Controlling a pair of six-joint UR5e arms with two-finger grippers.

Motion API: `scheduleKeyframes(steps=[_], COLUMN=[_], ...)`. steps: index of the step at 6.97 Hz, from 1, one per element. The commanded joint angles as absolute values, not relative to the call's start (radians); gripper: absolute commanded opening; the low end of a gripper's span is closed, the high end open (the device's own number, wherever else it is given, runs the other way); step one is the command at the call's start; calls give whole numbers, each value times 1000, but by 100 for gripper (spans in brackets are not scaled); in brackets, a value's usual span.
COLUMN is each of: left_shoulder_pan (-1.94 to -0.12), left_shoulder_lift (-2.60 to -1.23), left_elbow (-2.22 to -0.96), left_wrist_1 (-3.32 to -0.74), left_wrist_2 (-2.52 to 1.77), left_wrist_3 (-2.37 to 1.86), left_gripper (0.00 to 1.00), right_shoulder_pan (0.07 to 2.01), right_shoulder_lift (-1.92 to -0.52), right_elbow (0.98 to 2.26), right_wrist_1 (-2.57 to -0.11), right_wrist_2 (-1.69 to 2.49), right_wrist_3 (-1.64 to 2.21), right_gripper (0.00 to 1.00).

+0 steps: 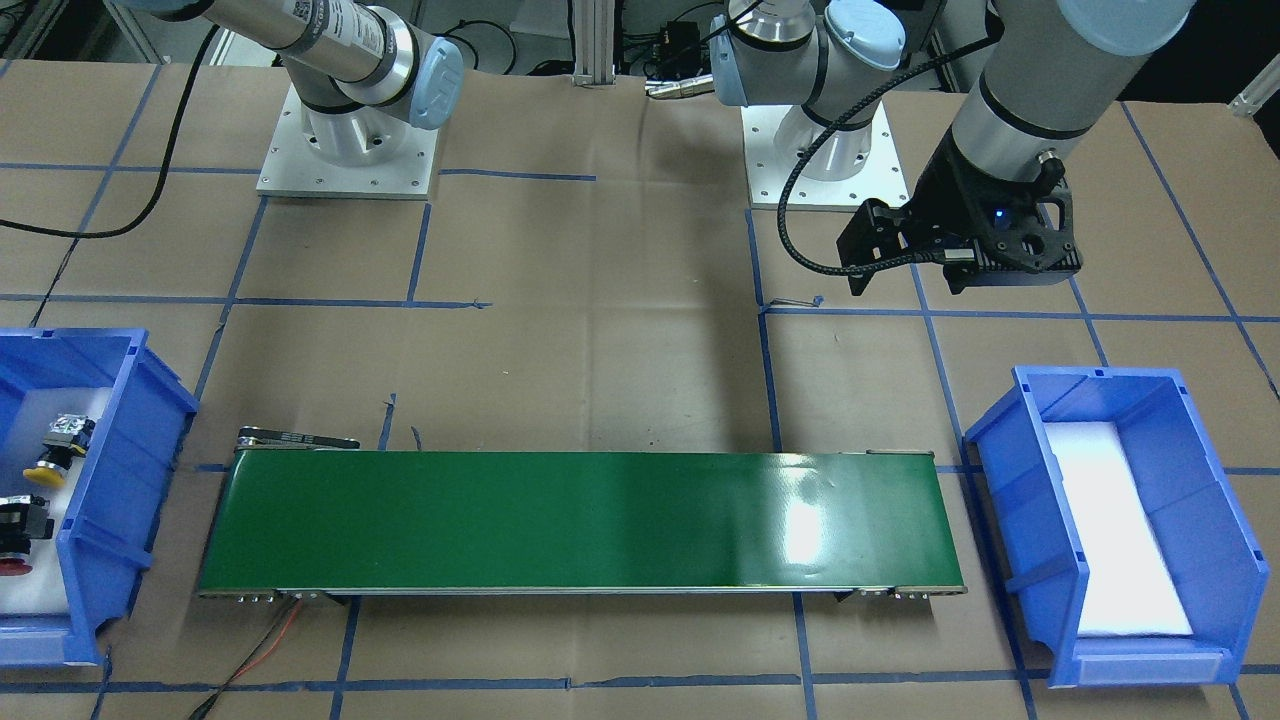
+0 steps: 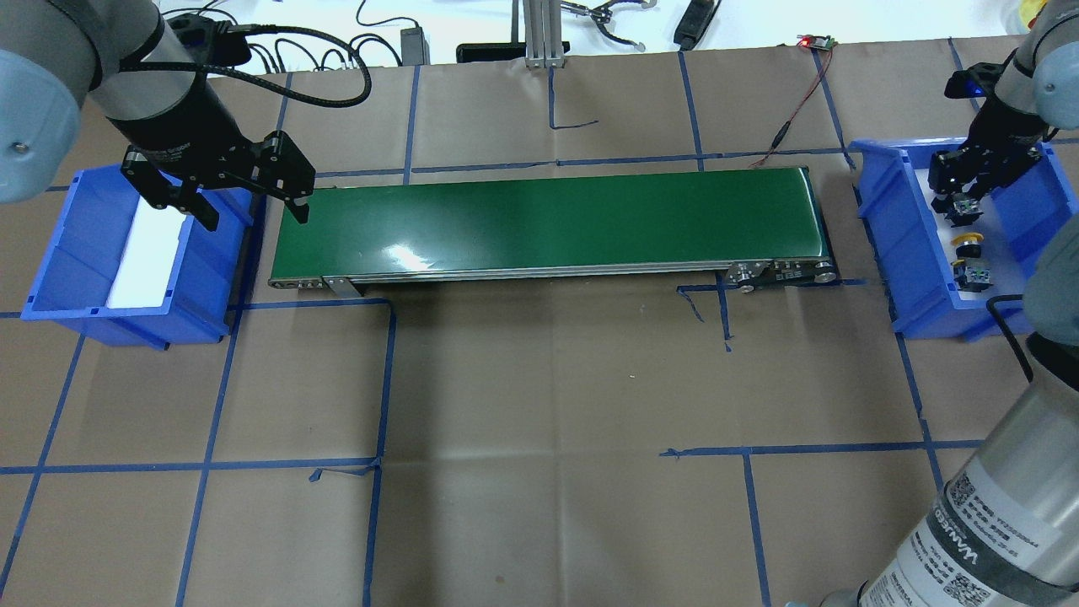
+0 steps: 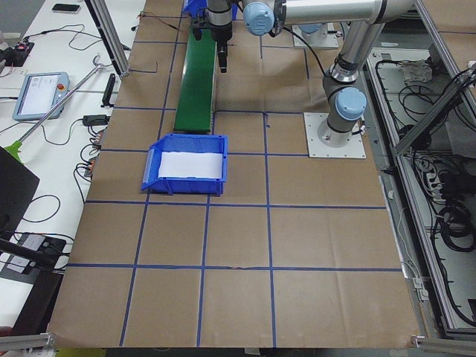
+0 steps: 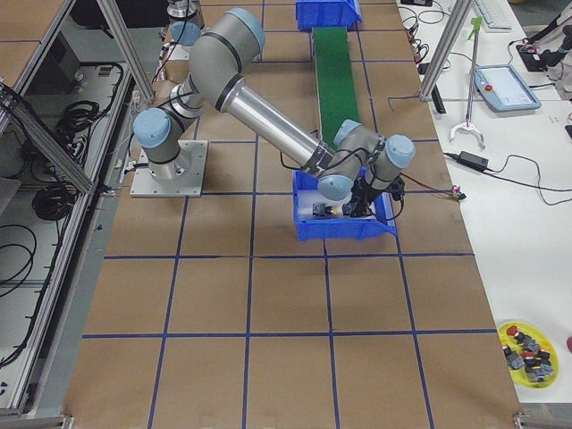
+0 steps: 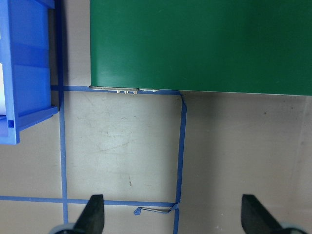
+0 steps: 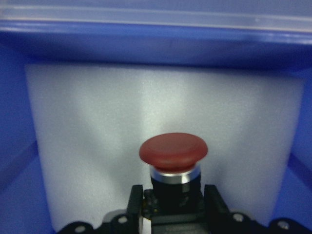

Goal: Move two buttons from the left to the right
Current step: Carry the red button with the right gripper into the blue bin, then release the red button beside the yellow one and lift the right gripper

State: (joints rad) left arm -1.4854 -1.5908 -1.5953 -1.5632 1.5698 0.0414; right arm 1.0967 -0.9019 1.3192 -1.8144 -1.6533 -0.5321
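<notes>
Nothing carried across yet: right end effector [image 6: 173, 204] pinches the red button [image 6: 173, 150] inside its blue bin [image 2: 878, 244], yellow button [image 2: 968, 244] untouched, left end effector [image 5: 173, 217] spread wide.

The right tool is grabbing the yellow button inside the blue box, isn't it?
Not quite. The right tool is grabbing the red button inside the blue box; its cap isn't yellow. The right wrist-mounted view shows this.

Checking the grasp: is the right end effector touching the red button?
Touching: right wrist view shows the right end effector clamping the red button, no gap.
</notes>
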Motion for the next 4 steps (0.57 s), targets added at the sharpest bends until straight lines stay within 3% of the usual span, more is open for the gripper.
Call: scheduleKeyframes(steps=[1, 4], left_shoulder_pan=[-1485, -1485], left_shoulder_lift=[-1592, -1589], left_elbow=[-1595, -1595], left_wrist_1=[-1563, -1565], left_wrist_2=[1569, 1571], left_wrist_3=[41, 41], left_gripper=[100, 100], right_shoulder_pan=[1103, 1112], right_shoulder_lift=[-914, -1049], right_elbow=[1313, 1301], right_wrist_1=[-1812, -1792], right_wrist_2=[-1651, -1667], right_wrist_3=[-532, -508], right_gripper=[100, 100])
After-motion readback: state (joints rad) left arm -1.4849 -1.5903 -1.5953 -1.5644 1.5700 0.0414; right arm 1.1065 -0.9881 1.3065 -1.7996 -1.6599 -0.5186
